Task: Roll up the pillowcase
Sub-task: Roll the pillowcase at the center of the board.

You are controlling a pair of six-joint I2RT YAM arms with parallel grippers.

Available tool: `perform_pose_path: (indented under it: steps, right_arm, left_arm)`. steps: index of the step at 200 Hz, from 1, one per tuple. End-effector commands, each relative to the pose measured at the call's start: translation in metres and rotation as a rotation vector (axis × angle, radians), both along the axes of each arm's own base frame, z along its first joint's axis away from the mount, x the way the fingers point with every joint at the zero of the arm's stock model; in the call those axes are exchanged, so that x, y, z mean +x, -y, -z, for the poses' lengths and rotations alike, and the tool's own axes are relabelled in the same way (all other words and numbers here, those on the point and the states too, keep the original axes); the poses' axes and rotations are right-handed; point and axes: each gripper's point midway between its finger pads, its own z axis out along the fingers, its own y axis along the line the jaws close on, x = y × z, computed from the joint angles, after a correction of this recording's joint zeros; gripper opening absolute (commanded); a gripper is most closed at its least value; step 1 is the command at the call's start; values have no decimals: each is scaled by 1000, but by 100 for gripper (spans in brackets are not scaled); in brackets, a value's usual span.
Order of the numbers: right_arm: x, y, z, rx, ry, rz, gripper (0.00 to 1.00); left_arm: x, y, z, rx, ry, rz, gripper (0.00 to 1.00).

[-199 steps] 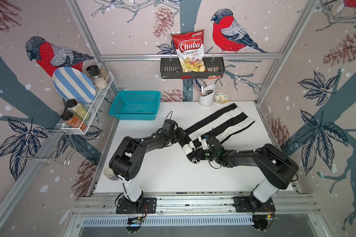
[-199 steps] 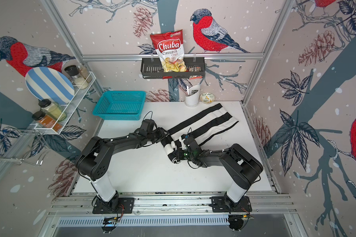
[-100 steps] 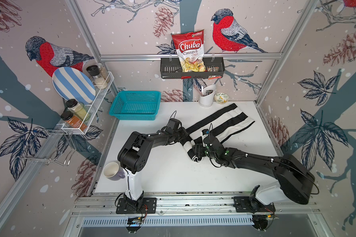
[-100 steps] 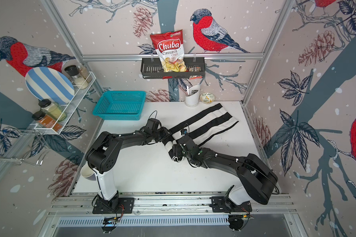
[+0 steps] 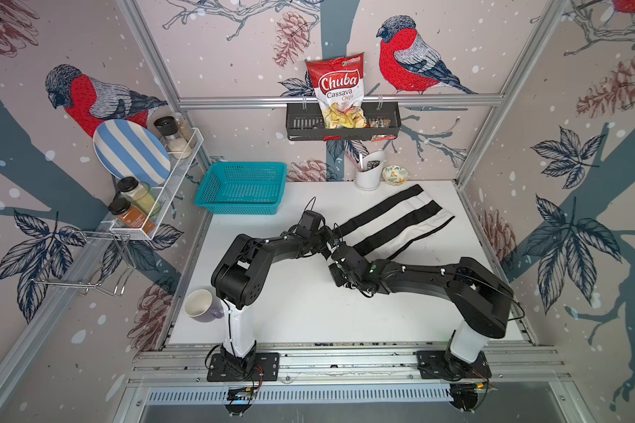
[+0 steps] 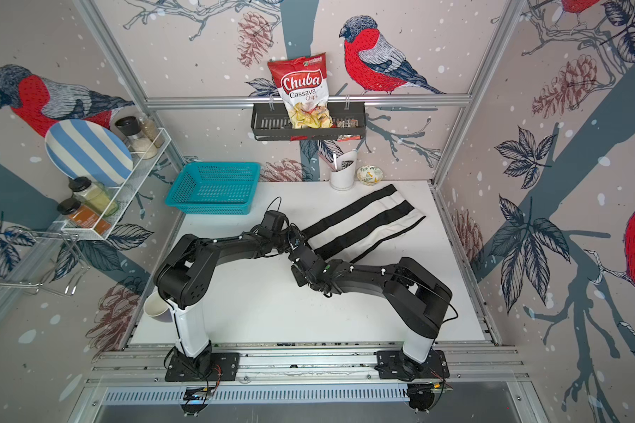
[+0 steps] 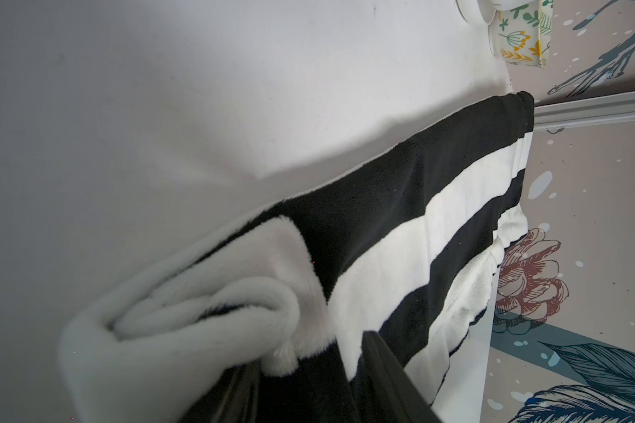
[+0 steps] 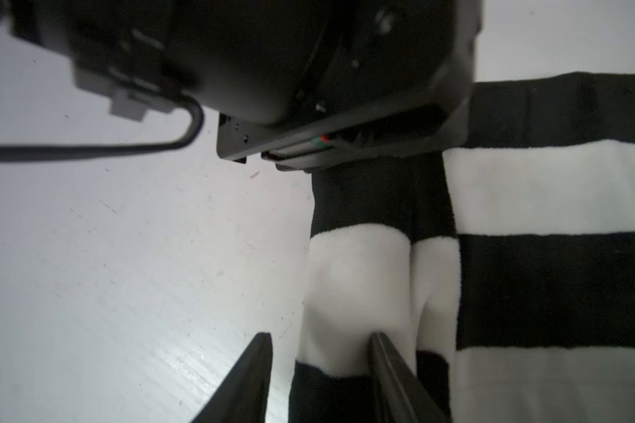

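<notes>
We find only the lower-left end of the pillowcase (image 5: pixel 393 223) rolled, most lying flat; our left gripper (image 7: pixel 314 348) is half-open at that end, our right gripper (image 8: pixel 319 335) straddles it half-open, empty.

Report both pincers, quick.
Left pincer: half-open at the pillowcase roll.
Right pincer: open, straddling the roll's edge, not clamping.

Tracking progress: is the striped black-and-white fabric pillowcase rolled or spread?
Partly rolled: the pillowcase has a short roll at one end; the rest lies flat.
</notes>
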Motion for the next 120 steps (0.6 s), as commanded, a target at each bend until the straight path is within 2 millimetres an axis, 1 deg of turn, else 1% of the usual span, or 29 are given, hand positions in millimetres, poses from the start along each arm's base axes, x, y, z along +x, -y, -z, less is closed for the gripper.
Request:
perform_pose_path:
  steps: [1, 15, 20, 29, 63, 76, 83, 97, 120]
  right_arm:
    - [4, 9, 14, -83, 13, -3, 53]
    - [3, 17, 26, -134, 16, 7, 63]
    - [2, 20, 30, -152, 22, 11, 65]
    - [2, 25, 37, -178, 25, 19, 65]
    - [2, 43, 51, -272, 56, 54, 66]
    - [2, 48, 56, -297, 63, 61, 63]
    - [2, 49, 58, -307, 63, 63, 59]
    - [0, 49, 63, -305, 48, 58, 46]
    - [-6, 41, 67, -251, -3, 42, 11]
  left_arm:
    - [-4, -3, 7, 32, -19, 11, 49]
    - [-4, -3, 7, 32, -18, 13, 49]
    - [-4, -3, 7, 31, -18, 14, 49]
    - [-4, -3, 7, 31, -19, 16, 49]
    - [-3, -1, 8, 29, -19, 21, 50]
    - [-3, -1, 8, 26, -19, 23, 50]
    - [-3, 0, 8, 27, -20, 25, 51]
    - [-3, 1, 8, 26, -19, 30, 51]
    - [-2, 0, 6, 31, -13, 33, 53]
